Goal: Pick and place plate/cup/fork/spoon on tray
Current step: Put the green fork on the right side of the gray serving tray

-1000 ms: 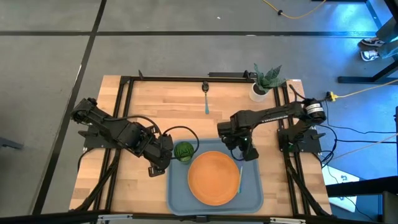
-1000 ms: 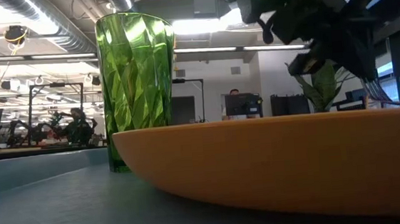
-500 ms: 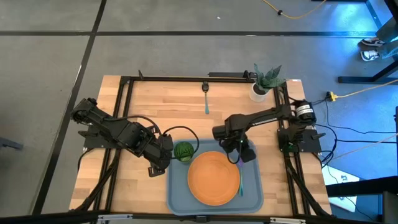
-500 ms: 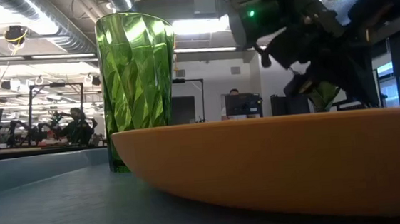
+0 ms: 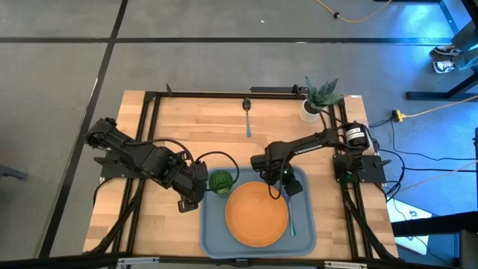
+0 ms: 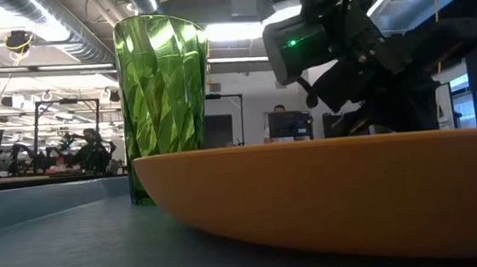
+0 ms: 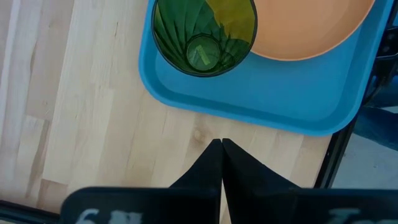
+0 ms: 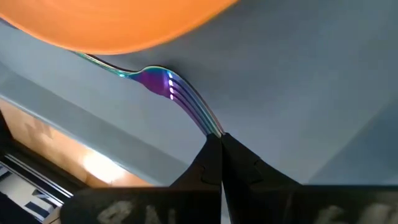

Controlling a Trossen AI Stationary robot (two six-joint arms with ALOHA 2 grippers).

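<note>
The grey-blue tray (image 5: 211, 232) lies at the table's near middle. On it rest the orange plate (image 5: 256, 213) and, upright in the far left corner, the green cup (image 5: 220, 181). The fork (image 5: 290, 218) lies on the tray floor along the plate's right side. My right gripper (image 5: 282, 185) is over the tray's far right part, shut on the fork's purple head. The spoon (image 5: 247, 119) lies on the wood at the far middle. My left gripper (image 5: 199, 185) is shut and empty, just left of the tray, near the cup. My right gripper pinches the free ends of the fork's purple tines (image 8: 208, 123) between its two fingertips, the fingers in line with the fork. The head (image 8: 158, 81) arches up from the tray. The handle runs on just outside the plate's right rim (image 8: 118, 37) and is visible there.
A leafy plant in a white pot (image 5: 317, 99) stands at the far right corner. A black frame (image 5: 224, 94) runs round the table. There is bare wood between the spoon and the tray. The low view shows the cup (image 6: 163, 97) and the plate's rim (image 6: 329, 195) close up.
My right gripper has come down toward the tray, staying shut. The fork has turned a little with it: its head has followed the gripper and its handle end has swung toward the tray's right rim.
</note>
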